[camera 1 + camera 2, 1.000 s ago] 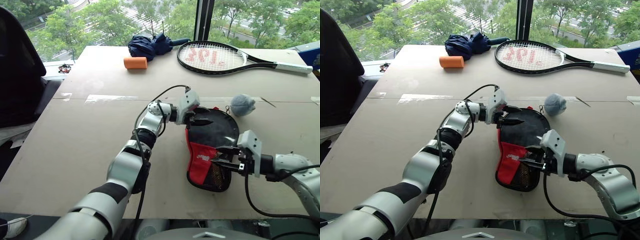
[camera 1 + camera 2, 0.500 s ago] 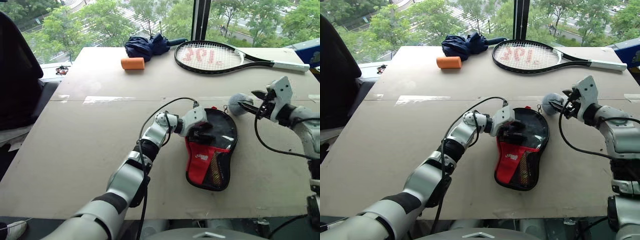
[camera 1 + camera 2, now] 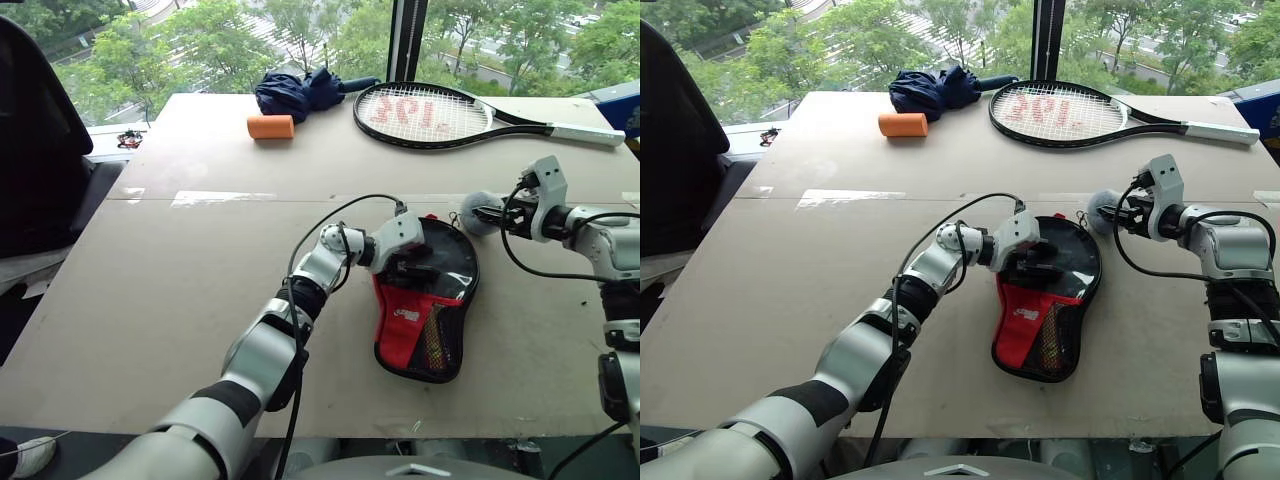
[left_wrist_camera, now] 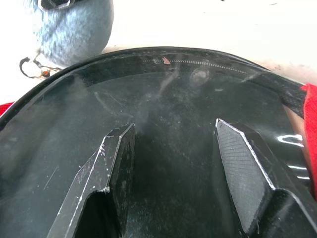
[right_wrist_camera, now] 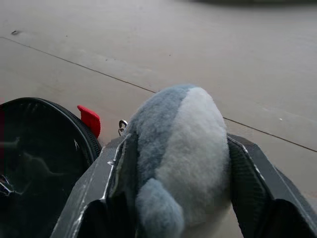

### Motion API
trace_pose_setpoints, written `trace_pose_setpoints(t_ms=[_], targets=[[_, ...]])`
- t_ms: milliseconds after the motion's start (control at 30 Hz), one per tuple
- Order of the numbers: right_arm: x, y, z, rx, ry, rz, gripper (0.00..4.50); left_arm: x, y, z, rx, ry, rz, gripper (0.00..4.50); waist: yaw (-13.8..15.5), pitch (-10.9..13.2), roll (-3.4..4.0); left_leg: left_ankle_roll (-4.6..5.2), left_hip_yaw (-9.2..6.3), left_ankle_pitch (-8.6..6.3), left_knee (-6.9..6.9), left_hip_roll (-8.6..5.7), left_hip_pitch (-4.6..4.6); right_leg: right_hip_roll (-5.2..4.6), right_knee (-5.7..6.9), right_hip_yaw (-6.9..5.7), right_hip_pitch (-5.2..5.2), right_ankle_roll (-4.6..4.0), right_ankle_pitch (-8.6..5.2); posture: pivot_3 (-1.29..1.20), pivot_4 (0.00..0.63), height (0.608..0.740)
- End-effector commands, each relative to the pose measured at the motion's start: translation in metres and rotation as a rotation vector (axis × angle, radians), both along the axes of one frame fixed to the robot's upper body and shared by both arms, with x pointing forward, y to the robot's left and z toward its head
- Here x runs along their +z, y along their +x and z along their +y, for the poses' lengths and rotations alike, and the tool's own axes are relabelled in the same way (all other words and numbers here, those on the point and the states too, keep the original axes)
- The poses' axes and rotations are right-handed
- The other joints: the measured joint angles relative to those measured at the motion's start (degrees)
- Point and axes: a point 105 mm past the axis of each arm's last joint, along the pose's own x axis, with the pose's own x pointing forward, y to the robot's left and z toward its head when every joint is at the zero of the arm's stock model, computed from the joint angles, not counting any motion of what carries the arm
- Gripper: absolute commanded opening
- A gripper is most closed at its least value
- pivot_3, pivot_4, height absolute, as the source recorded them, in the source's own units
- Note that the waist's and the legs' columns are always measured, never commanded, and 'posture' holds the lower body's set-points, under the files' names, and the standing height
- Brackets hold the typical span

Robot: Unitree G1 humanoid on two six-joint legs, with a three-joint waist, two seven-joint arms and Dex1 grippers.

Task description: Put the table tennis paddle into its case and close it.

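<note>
Since a second ago the right hand has swung away from the mesh end of the case up to the grey-blue fuzzy plush charm lying just beyond the case's rounded end, and its two black fingers now stand on either side of that charm, closing on it. The left hand has sunk onto the clear window of the paddle-shaped black zip case with red panel and mesh pocket, its fingers part-way open and holding nothing, resting on the plastic.

The case lies flat near the middle of the tan worktop. The table tennis paddle cannot be made out separately; it is probably already inside, behind the dark window.

The risk lies in the charm, which seems tied by a small metal ring to the zip. Pulled hard or at a wrong angle, it could drag the whole case from under the left hand, or the soft plush could slip from the fingers and leave the zip unmoved.
</note>
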Motion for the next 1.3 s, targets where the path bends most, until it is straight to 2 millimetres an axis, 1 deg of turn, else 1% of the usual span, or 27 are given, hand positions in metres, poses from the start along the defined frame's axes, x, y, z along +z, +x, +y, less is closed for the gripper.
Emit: trace_pose_setpoints(t_ms=[33,67,100,167,267,300,367,500,600,633,733,800,867,933,1000,1067,1167,1200,1300], targets=[[0.024,-0.015,-0.008,0.002,0.029,-0.049,0.72,-0.034,-0.007,0.007,0.020,0.116,0.079,2.60,0.13,0.00,0.01,0.00,0.00,0.00,0.00,0.00,-0.01,-0.01,0.00,0.00,0.00,0.00,0.00,0.00,0.150,0.726],[0.026,-0.023,-0.009,0.005,0.042,-0.043,0.21,-0.037,-0.008,0.008,0.026,0.128,0.084,2.60,0.27,-0.01,0.02,0.00,0.00,0.00,0.00,-0.01,-0.01,-0.01,0.00,0.00,0.00,0.00,0.00,0.00,0.150,0.726],[0.028,-0.029,-0.010,0.005,0.051,-0.037,0.05,-0.039,-0.007,0.010,0.031,0.138,0.089,2.60,0.35,-0.02,0.03,0.00,0.00,0.00,0.01,-0.01,-0.01,0.00,-0.01,0.00,0.00,0.00,0.00,0.00,0.150,0.726],[0.029,-0.042,-0.013,0.002,0.053,-0.025,0.05,-0.042,-0.007,0.011,0.039,0.150,0.095,2.60,0.45,-0.04,0.05,0.00,0.00,0.00,0.00,0.00,-0.01,-0.01,-0.01,0.01,0.00,0.00,0.00,0.00,0.150,0.726],[0.026,-0.072,-0.020,0.027,0.060,0.029,0.05,-0.046,-0.009,0.014,0.042,0.170,0.111,2.60,0.47,-0.14,0.09,0.01,0.01,0.00,0.00,0.00,0.00,0.00,0.00,0.01,0.01,0.00,0.00,0.00,0.150,0.726],[0.023,-0.081,-0.020,0.043,0.058,0.051,0.05,-0.047,-0.009,0.015,0.041,0.177,0.110,2.60,1.05,-0.19,0.15,0.01,0.03,0.00,0.00,0.01,0.02,0.00,0.01,0.03,0.02,0.00,0.00,0.00,0.150,0.726],[0.018,-0.102,-0.019,0.089,0.064,0.103,0.05,-0.047,-0.009,0.015,0.046,0.182,0.108,2.60,0.91,-0.26,0.08,0.01,-0.05,-0.01,-0.03,0.03,0.01,0.03,-0.06,-0.07,0.05,0.00,0.00,0.00,0.150,0.726],[0.014,-0.152,-0.001,0.263,0.121,0.201,0.05,-0.047,-0.008,0.018,0.045,0.200,0.095,2.60,1.01,-0.29,0.14,0.02,-0.05,-0.02,-0.04,0.03,0.00,0.02,-0.07,-0.09,0.07,0.00,0.00,0.00,0.150,0.726],[0.009,-0.180,0.012,0.355,0.156,0.262,0.05,-0.048,-0.009,0.020,0.045,0.205,0.093,2.60,0.76,-0.34,0.16,0.03,0.01,-0.03,-0.05,0.05,0.09,0.04,-0.06,-0.03,0.14,0.00,0.00,0.00,0.150,0.726],[0.007,-0.186,0.015,0.374,0.164,0.278,0.05,-0.048,-0.009,0.021,0.046,0.206,0.093,2.60,0.80,-0.34,0.15,0.04,0.00,-0.03,-0.06,0.05,0.12,0.04,-0.06,-0.05,0.17,0.00,0.00,0.00,0.150,0.726],[-0.013,-0.215,0.025,0.434,0.148,0.382,0.05,-0.048,-0.009,0.021,0.050,0.206,0.096,2.60,0.92,-0.35,0.15,0.05,-0.03,-0.04,-0.07,0.07,0.14,0.05,-0.09,-0.10,0.21,0.00,0.00,0.00,0.150,0.726],[-0.030,-0.240,0.033,0.492,0.142,0.471,0.05,-0.048,-0.009,0.021,0.051,0.203,0.098,2.60,0.93,-0.36,0.13,0.07,-0.06,-0.05,-0.09,0.07,0.12,0.05,-0.13,-0.12,0.21,0.00,-0.01,0.00,0.150,0.726],[-0.039,-0.259,0.039,0.546,0.137,0.522,0.05,-0.047,-0.010,0.020,0.051,0.202,0.099,2.60,0.97,-0.39,0.12,0.10,-0.06,-0.07,-0.09,0.06,0.13,0.05,-0.19,-0.15,0.25,0.02,-0.01,0.00,0.150,0.726],[-0.043,-0.271,0.043,0.586,0.130,0.549,0.05,-0.047,-0.010,0.020,0.050,0.201,0.099,2.60,0.96,-0.41,0.11,0.10,-0.06,-0.08,-0.09,0.06,0.16,0.05,-0.21,-0.16,0.29,0.03,-0.02,0.00,0.150,0.726],[-0.046,-0.279,0.044,0.613,0.123,0.571,0.05,-0.047,-0.010,0.019,0.049,0.202,0.099,2.60,0.90,-0.49,-0.03,0.11,-0.06,-0.08,-0.09,0.07,0.21,0.06,-0.21,-0.17,0.33,0.03,-0.02,0.00,0.150,0.726],[-0.052,-0.292,0.042,0.651,0.100,0.619,0.05,-0.047,-0.010,0.019,0.052,0.198,0.101,2.60,0.94,-0.51,-0.07,0.11,-0.07,-0.09,-0.08,0.07,0.27,0.06,-0.22,-0.18,0.40,0.03,-0.02,0.00,0.150,0.726],[-0.056,-0.305,0.039,0.700,0.076,0.658,0.05,-0.046,-0.009,0.019,0.058,0.193,0.104,2.60,1.01,-0.55,-0.13,0.14,-0.13,-0.11,-0.08,0.07,0.29,0.06,-0.31,-0.29,0.48,0.06,-0.04,0.00,0.150,0.726],[-0.057,-0.307,0.038,0.710,0.070,0.660,0.05,-0.046,-0.009,0.019,0.060,0.192,0.104,2.60,1.01,-0.55,-0.15,0.14,-0.14,-0.11,-0.08,0.07,0.28,0.06,-0.33,-0.31,0.50,0.06,-0.04,0.00,0.150,0.726],[-0.056,-0.291,0.035,0.665,0.059,0.579,0.05,-0.046,-0.009,0.019,0.062,0.190,0.107,2.60,1.00,-0.58,-0.24,0.15,-0.17,-0.12,-0.08,0.07,0.29,0.05,-0.43,-0.36,0.57,0.06,-0.04,0.00,0.150,0.726]])
